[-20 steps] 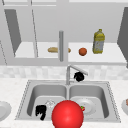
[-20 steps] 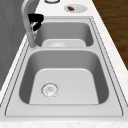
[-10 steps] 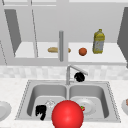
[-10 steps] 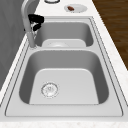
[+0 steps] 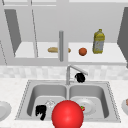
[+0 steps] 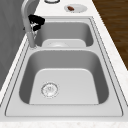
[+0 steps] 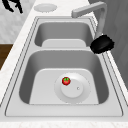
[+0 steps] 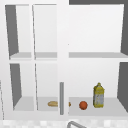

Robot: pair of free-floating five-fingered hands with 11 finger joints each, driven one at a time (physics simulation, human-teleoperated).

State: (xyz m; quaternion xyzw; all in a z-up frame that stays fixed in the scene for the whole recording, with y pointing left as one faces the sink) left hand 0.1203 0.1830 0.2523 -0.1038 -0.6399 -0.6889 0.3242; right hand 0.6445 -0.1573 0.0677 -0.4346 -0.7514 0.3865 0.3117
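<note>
Hovering just beside the faucet (image 5: 71, 71), the right hand (image 5: 80, 77) is seen in the front view under the tip of the spout, above the back edge of the right basin (image 5: 87, 93). In the right side view the same hand (image 7: 102, 44) appears as a rounded black shape against the faucet's upright (image 7: 100, 23), and in the left side view (image 6: 37, 21) its fingers are seen bent close to the faucet column (image 6: 28, 27). Whether the fingers are actually closed round the faucet or merely curled next to it cannot be told from these views.

The left hand (image 5: 40, 111) is seen low at the front of the left basin (image 5: 37, 93), its fingers pointing downward and loosely spread, with nothing held; the drain (image 5: 50, 103) lies just to its right. In the right side view it (image 7: 13, 5) is found at the far upper corner, off the sink's front edge.

A plate (image 7: 72, 87) is lying on the floor of the right basin, and a small tomato (image 7: 66, 80) is resting on its rim zone. A large red ball (image 5: 67, 114) is seen in front of the divider between the two basins in the front view.

On the cabinet shelf (image 8: 110, 110) above the sink, a bread roll (image 8: 53, 103), an orange fruit (image 8: 83, 105) and a yellow bottle (image 8: 98, 95) are lined up. Another plate (image 6: 75, 8) holding a brown morsel is set on the counter (image 6: 110, 50) beyond the sink.
</note>
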